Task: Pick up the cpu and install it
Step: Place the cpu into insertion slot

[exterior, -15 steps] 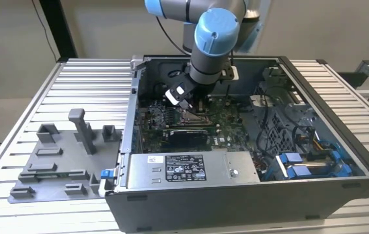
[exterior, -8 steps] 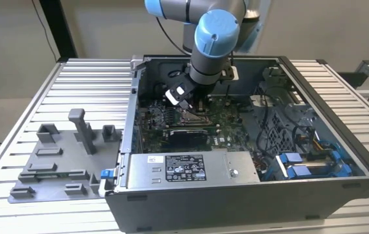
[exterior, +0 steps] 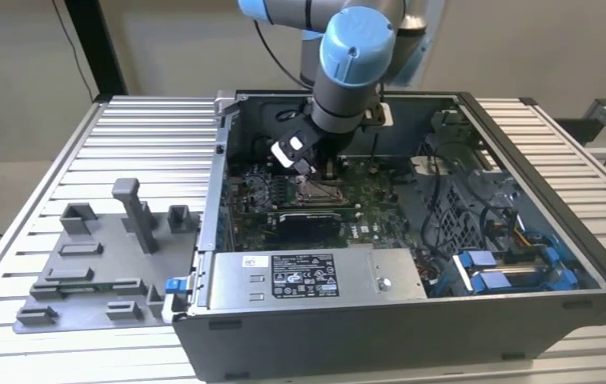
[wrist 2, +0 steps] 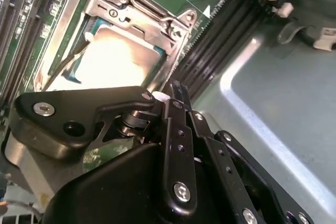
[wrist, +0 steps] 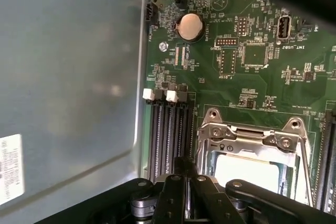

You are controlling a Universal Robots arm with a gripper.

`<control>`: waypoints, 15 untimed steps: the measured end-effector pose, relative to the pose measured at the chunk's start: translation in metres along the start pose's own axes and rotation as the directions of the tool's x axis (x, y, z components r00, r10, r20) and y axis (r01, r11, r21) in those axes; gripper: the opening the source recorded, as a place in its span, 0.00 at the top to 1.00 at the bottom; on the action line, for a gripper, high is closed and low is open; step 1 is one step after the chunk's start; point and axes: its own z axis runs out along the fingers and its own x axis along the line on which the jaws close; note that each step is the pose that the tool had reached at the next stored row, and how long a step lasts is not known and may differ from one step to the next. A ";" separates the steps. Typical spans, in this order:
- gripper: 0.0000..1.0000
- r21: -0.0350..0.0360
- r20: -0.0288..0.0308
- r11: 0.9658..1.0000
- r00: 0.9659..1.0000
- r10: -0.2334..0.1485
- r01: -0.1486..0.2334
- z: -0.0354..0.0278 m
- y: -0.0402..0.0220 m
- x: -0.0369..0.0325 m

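Gripper (exterior: 303,166) hovering over socket frame (wrist: 247,135) inside computer case (exterior: 388,340). Cpu (wrist 2: 118,56) lying in socket, seemingly placed already. Gripper clenched or released: clenched.

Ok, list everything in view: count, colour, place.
open metal computer case: one, dark grey, on the table
ribbed metal table: one, silver, under the case
flat circuit board: one, green, inside the case
square metal socket frame: one, silver, on the board
flat square metal-topped cpu: one, pale silver, inside the socket frame
plastic fixture blocks: one set, grey, on the table, exterior view's left
round coin battery: one, silver, on the board
robot arm: one, blue and grey, reaching into the case
gripper: one, black, at the socket frame
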 end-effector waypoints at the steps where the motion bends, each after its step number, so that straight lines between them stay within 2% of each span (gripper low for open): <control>1: 1.00 0.000 0.000 1.000 1.000 0.000 0.000 -0.0035 -0.0009 0.0016; 5: 1.00 -0.001 0.000 1.000 1.000 0.000 0.000 -0.0119 -0.0120 0.0058; 10: 1.00 -0.007 0.000 1.000 1.000 -0.003 0.003 -0.0162 -0.0341 0.0084; 13: 1.00 -0.014 0.002 1.000 1.000 -0.006 0.006 -0.0178 -0.0423 0.0064; 15: 1.00 -0.019 0.002 1.000 1.000 -0.008 0.008 -0.0181 -0.0450 0.0057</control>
